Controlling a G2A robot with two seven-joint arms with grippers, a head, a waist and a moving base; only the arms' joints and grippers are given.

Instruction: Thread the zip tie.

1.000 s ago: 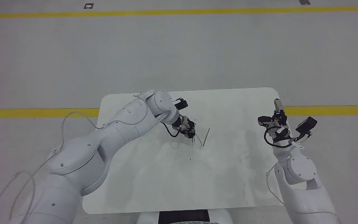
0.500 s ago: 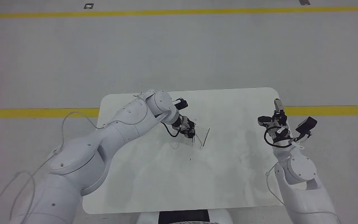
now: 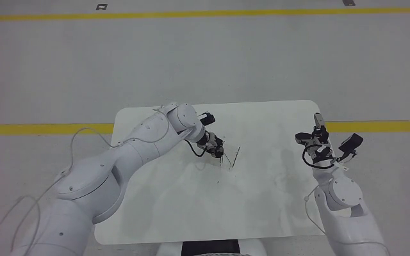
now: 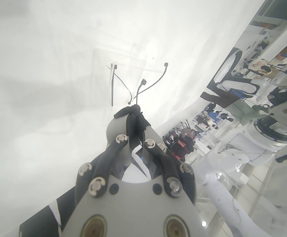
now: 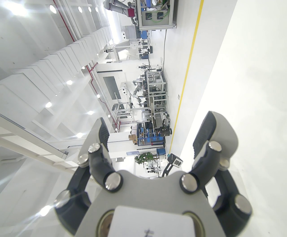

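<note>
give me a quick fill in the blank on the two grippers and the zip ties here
1. The left gripper has its jaws ____ on the tails of the zip ties.
2. The zip ties are ____ in colour.
3. The right gripper has its jaws ____, with nothing between them.
4. The table under the left gripper is ____ in colour.

Missing words: shut; black; open; white

Factory hall: yellow floor line (image 3: 205, 14), machine racks (image 5: 157, 18).
</note>
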